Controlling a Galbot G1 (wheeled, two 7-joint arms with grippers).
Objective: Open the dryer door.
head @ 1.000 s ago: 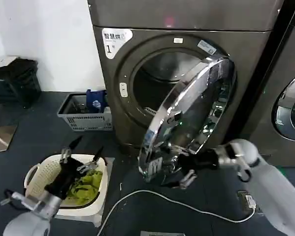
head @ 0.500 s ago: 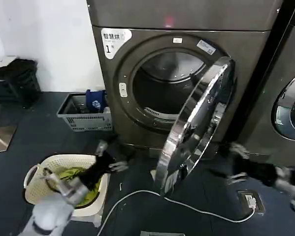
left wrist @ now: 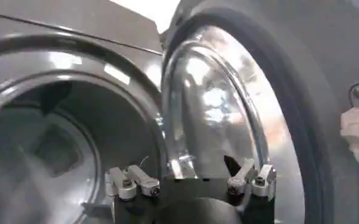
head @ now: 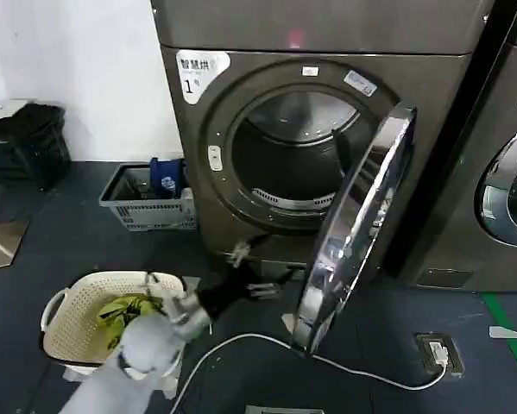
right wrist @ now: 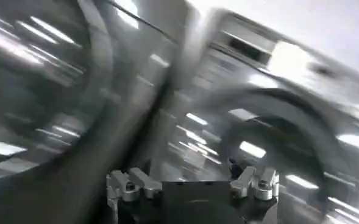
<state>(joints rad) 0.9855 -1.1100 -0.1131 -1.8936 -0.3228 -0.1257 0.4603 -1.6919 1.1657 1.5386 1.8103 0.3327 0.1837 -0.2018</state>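
Reaching forward and low, the left pincer (head: 241, 274) now sits just below the big round opening (head: 297, 159) of the machine marked "1", with its two fingers (left wrist: 133, 181) apart and nothing between them. A second ago this arm hung over the cream basket (head: 77, 315) of green clothes; it has since swung across toward the machine. In the left wrist view the pincer (left wrist: 191, 182) looks into the dark drum with the shiny door right next to it.

The right pincer (right wrist: 191, 182) has its fingers spread too and holds nothing. A second ago it was at the bottom rim of the dryer door (head: 355, 228), and it has let go and pulled away.

The dryer door has swung much wider (it now stands almost edge-on to the head camera), hanging on its hinge at the right of the opening, well clear of the hole. I think the door still has to open wider, so the job isn't done yet.
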